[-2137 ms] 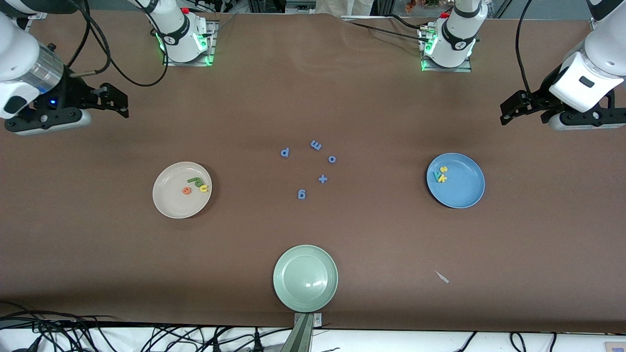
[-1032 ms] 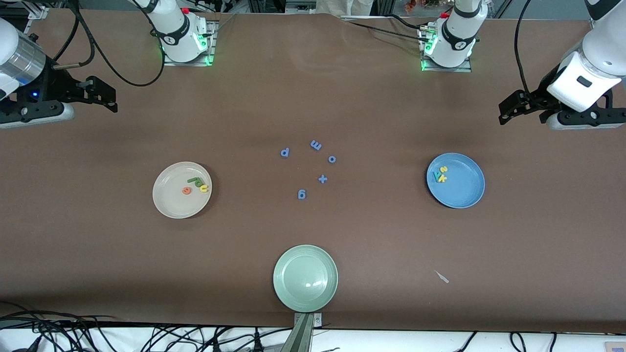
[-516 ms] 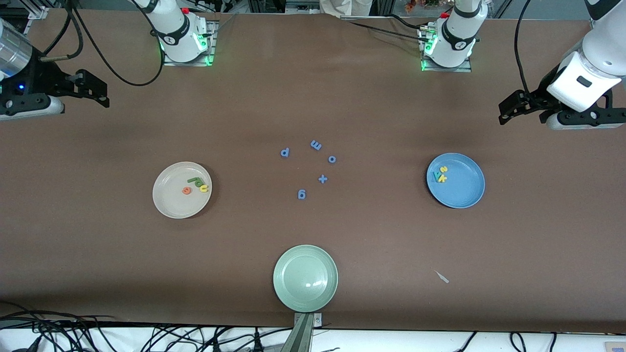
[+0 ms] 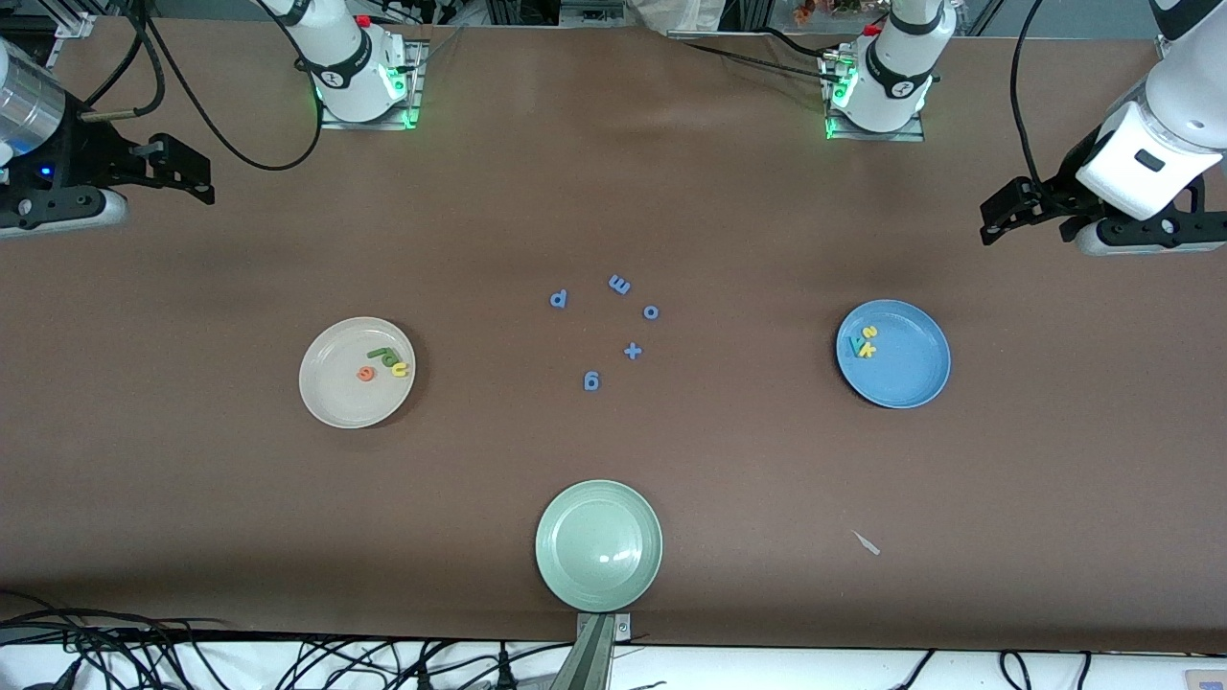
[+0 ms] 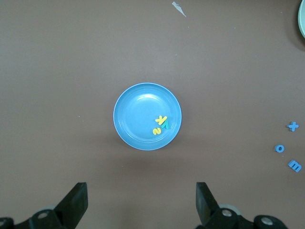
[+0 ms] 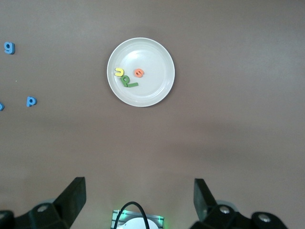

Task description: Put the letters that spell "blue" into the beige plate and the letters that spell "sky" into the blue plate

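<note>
The beige plate (image 4: 335, 398) lies toward the right arm's end of the table. In it are the orange "e" (image 4: 365, 374), the yellow "u" (image 4: 400, 368) and the green "b" and "l" (image 4: 383, 356), touching each other. The blue plate (image 4: 911, 374) lies toward the left arm's end and holds the yellow "s" (image 4: 869, 333), the yellow "k" (image 4: 867, 350) and the teal "y" (image 4: 855, 348). My right gripper (image 4: 196, 172) hangs open and empty over bare table at its end. My left gripper (image 4: 997, 216) does the same at the other end. The wrist views show both pairs of fingers wide apart, the left gripper (image 5: 140, 187) before the blue plate (image 5: 138, 114) and the right gripper (image 6: 139, 182) before the beige plate (image 6: 152, 90).
Blue letters lie loose mid-table: "p" (image 4: 559, 299), "m" (image 4: 619, 285), "o" (image 4: 651, 311), a plus sign (image 4: 632, 351), "g" (image 4: 591, 381). A pale green plate (image 4: 599, 546) sits near the front edge. A small pale scrap (image 4: 867, 543) lies beside it toward the left arm's end.
My right gripper has drawn back toward its end of the table, away from the beige plate. My left gripper has hardly shifted. The plates and letters have not moved.
</note>
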